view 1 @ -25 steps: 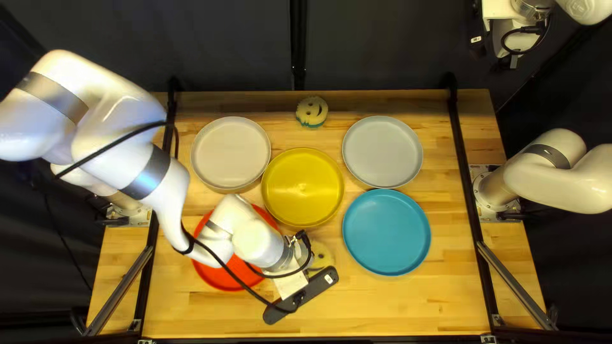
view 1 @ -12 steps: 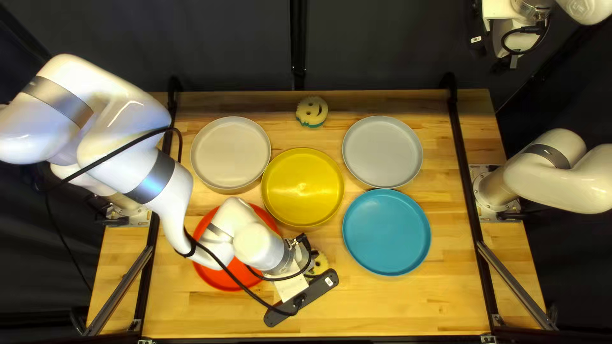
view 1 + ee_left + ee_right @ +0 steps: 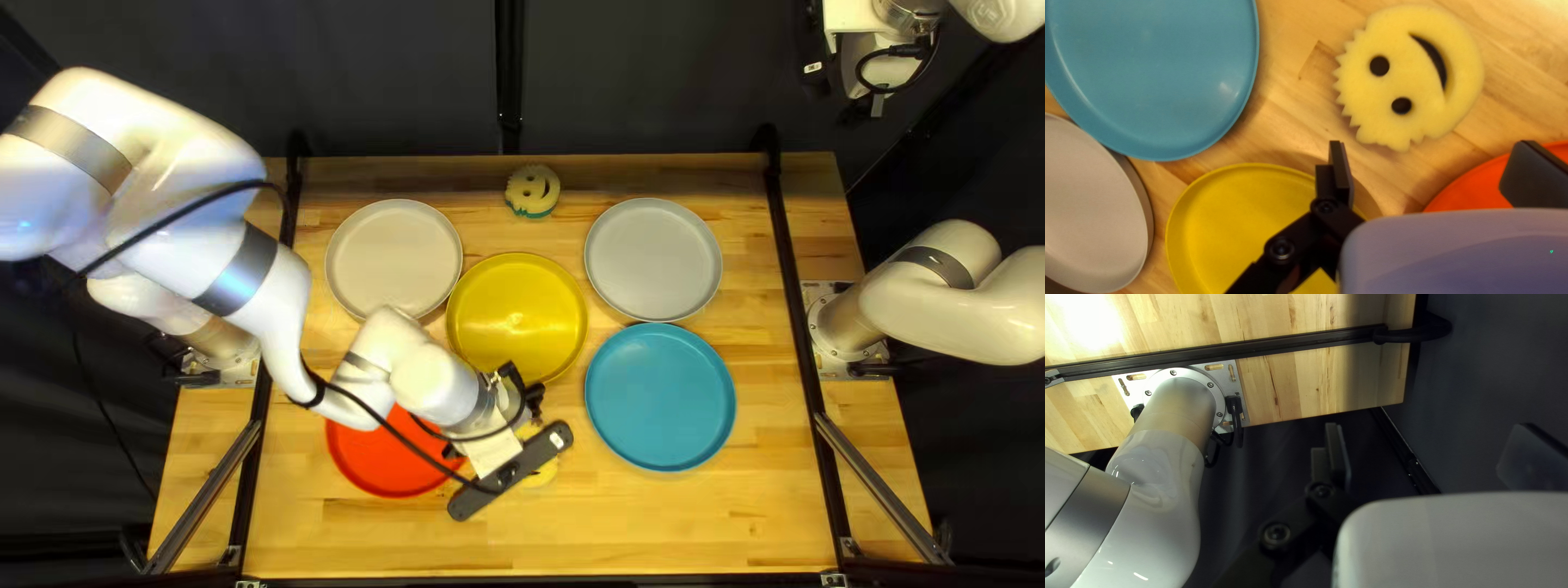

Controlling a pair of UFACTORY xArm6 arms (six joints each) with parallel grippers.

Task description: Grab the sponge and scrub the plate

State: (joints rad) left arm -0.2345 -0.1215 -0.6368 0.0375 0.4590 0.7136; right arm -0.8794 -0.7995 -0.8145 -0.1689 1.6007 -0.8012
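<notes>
At the lower middle of the top left view, my left gripper hangs over a yellow smiley sponge, hiding much of it. From the left wrist, that sponge lies flat on the wood ahead of my left gripper, whose fingers are wide apart with nothing held. Another smiley sponge rests near the table's far edge. Plates are red, partly under my left arm, yellow, blue and two pale ones. My right gripper is raised beyond the far edge; its fingers stand apart, empty.
A black rail runs along the table's right side, beside my right arm's base. A matching rail lies at the left. Bare wood shows between the blue plate and the near edge.
Over the last half second my left gripper has moved toward the far edge, exposing more of the red plate and covering a bit of the yellow plate. My right arm has stayed still.
</notes>
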